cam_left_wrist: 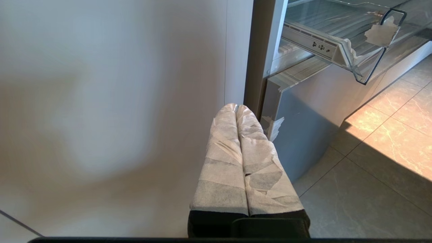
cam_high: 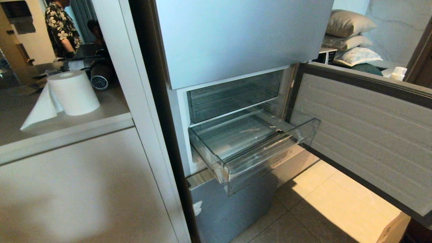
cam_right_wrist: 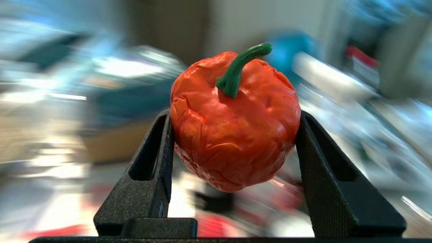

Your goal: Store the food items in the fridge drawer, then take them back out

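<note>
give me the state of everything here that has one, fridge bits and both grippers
fridge drawer: pulled out, nothing visible inside
fridge door: swung open
upper compartment: closed
right gripper: shut on red pepper-like food item, held in the air
left gripper: shut, holding nothing, low beside the fridge

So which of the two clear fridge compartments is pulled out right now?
The lower one, the fridge drawer: it juts past the fridge front, empty. The compartment above sits pushed in.

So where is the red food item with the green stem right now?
The red food item is held between the two fingers of the right end effector, seen only in the right wrist view. It is not in the fridge drawer, which stands pulled out.
</note>
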